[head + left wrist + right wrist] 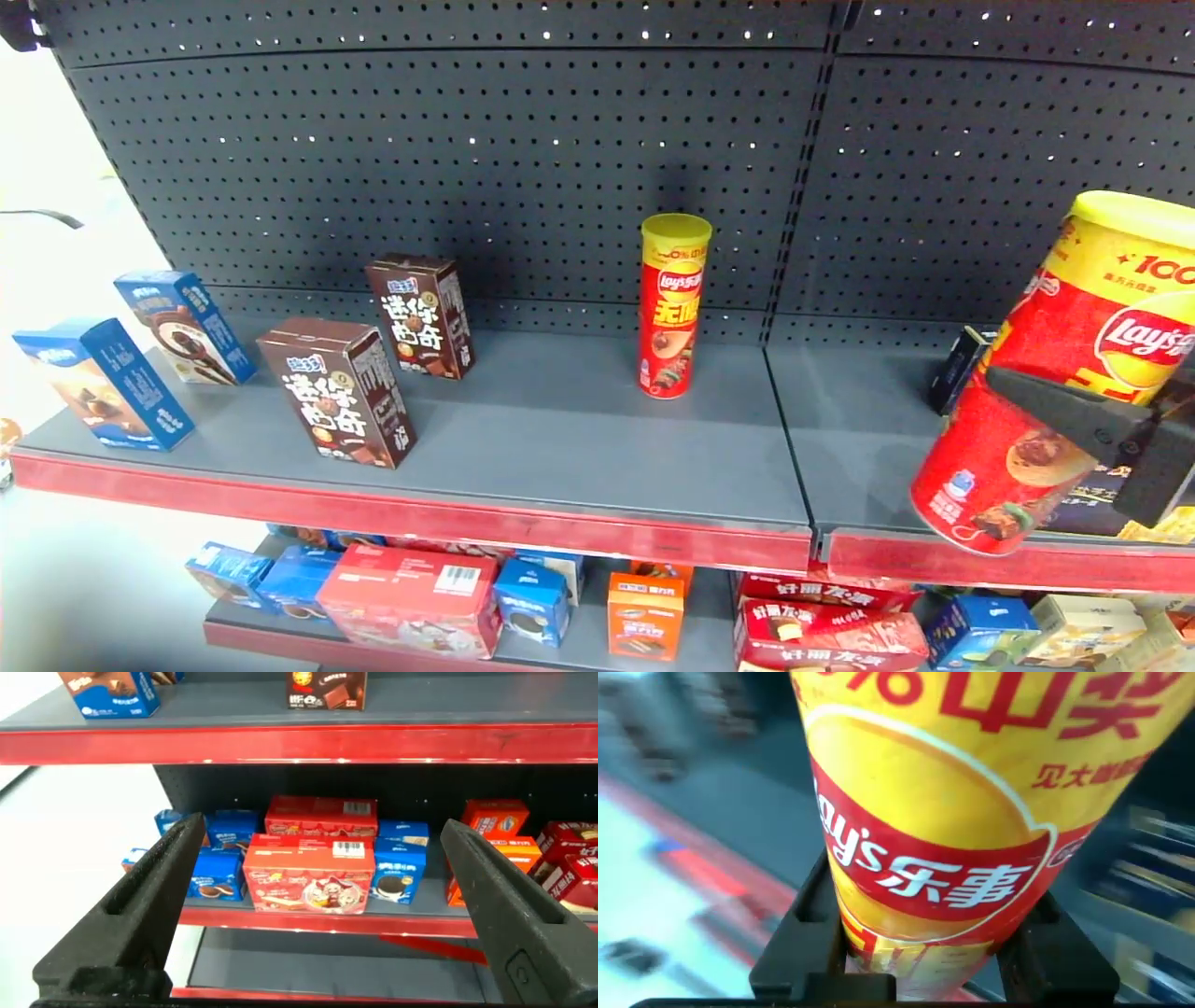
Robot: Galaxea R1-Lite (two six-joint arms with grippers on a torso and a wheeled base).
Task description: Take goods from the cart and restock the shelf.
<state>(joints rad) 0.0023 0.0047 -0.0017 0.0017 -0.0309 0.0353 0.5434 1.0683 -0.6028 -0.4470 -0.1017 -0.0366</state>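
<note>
The right claw (pixel 1027 392) is shut around a tall round chip can, red with a yellow top (pixel 1074 308). Its black fingers (pixel 814 938) press on two sides of the can, a bit below the middle. The can is up in the air and tipped over a little. It hangs in front of the right part of the grey metal shelf with the red front edge (pixel 560 448), and is not standing on it yet.

I think this can is light and stiff, like a cardboard tube. Its skin looks smooth, so it could slip. A hard squeeze could dent it and break the chips inside. The round middle seems the best place to hold, with a soft, firm grip.

The left claw (pixel 322 910) is wide open with nothing in it. It is low down, facing the lower shelf full of red, blue and orange snack boxes (pixel 313 863).

On the grey shelf a second red chip can with a yellow lid (pixel 674 303) stands up straight near the back. Well off to its left are two brown cookie boxes (pixel 336 392) and two blue cookie boxes (pixel 103 383).
</note>
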